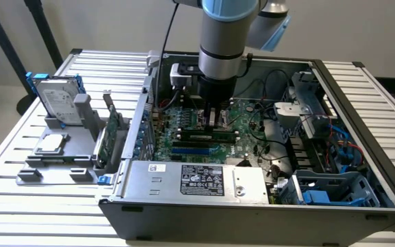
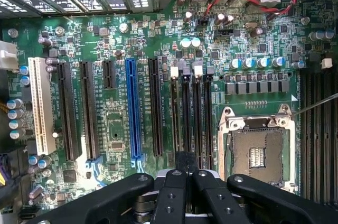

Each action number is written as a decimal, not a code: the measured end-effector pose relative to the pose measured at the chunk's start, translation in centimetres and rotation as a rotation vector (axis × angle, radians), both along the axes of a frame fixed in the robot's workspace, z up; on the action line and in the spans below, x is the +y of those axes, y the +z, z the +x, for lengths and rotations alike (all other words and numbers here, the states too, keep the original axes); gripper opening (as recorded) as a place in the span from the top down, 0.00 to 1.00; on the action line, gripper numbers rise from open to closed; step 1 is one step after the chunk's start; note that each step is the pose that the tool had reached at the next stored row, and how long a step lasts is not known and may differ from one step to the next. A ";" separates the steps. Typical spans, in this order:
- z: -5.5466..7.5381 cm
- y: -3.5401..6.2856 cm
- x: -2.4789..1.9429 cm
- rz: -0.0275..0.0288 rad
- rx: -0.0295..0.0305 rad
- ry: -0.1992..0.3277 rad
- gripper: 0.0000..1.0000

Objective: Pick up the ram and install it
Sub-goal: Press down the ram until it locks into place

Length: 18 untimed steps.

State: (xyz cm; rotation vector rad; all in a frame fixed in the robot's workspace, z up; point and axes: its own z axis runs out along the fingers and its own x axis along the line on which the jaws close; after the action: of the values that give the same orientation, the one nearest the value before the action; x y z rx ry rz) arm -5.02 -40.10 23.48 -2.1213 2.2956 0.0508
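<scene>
— Fingers (image 2: 171, 192)?
— Shut tight, gripping nothing visible, hovering just over the slots (image 2: 191, 118).
— Ram (image 1: 208, 137)?
— Down inside the case (image 1: 362, 134), lying along the slots, right beside the gripper (image 1: 215, 117).
— Picked up, then?
— Seemingly done and placed.
— Seated?
— Cannot tell. Probably late in the job, with pressing home and latching perhaps left.

- My hand (image 1: 215, 119) hangs low inside the open case (image 1: 362, 98), walls on every side.
- The power supply (image 1: 197, 180) blocks the near edge.
- Loose cables (image 1: 269, 149) and the drive cage (image 1: 307, 103) crowd the exterior view's right.
- Above the motherboard (image 2: 158, 39), room stays open.
</scene>
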 end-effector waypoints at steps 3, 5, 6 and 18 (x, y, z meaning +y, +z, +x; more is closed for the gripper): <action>0.0 -0.11 0.01 0.0000 0.0000 0.002 0.89; 0.0 -0.18 0.01 0.0000 0.0001 0.003 0.89; 0.0 -0.21 0.01 0.0000 0.0000 0.004 0.89; 0.0 -0.82 0.00 -0.0008 0.0004 0.013 0.89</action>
State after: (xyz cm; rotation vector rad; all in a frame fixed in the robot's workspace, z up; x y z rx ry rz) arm -5.03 -40.10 22.66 -2.1370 2.2825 0.0505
